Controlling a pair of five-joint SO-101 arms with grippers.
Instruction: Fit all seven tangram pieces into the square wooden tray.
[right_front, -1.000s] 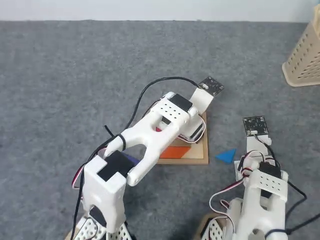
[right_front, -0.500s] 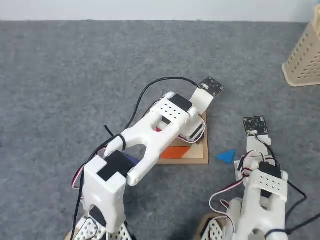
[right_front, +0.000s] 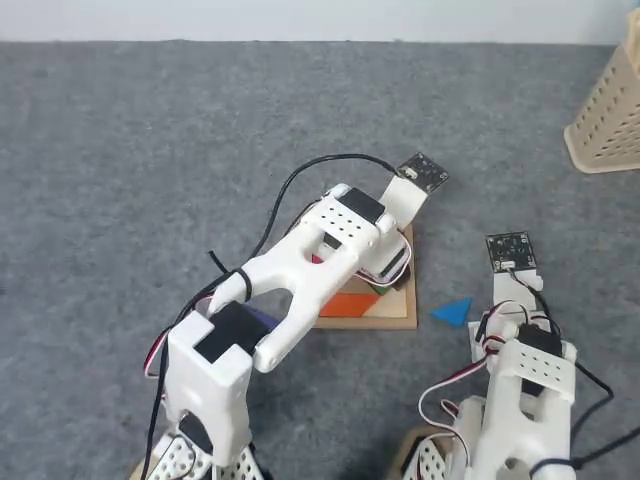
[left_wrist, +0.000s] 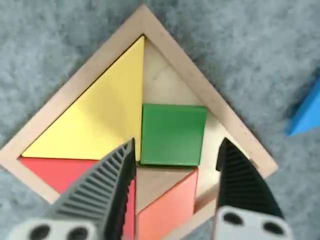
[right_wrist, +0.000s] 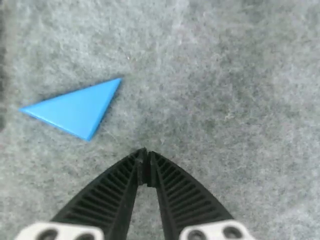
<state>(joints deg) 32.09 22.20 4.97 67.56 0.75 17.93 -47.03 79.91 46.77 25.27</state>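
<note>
Four seated pieces: we are seeing the yellow triangle (left_wrist: 102, 117), green square (left_wrist: 173, 134), red piece (left_wrist: 60, 172) and orange piece (left_wrist: 167, 210) lying in the tray (left_wrist: 197, 82), directly beneath the left gripper (left_wrist: 177, 145).
Left gripper: it is hovering spread wide and empty, with the green square sitting below the gap between its fingers.
Right gripper (right_wrist: 144, 153): it is sitting pinched shut on nothing, with the blue triangle (right_wrist: 75, 110) lying on the carpet just ahead of its tips.
Risk: we are judging that a lowering left finger could nudge the green square or the tray rim, skewing the bare pockets.
Risk two: we are expecting the thin blue triangle to skid on the carpet if it is pinched unevenly.
</note>
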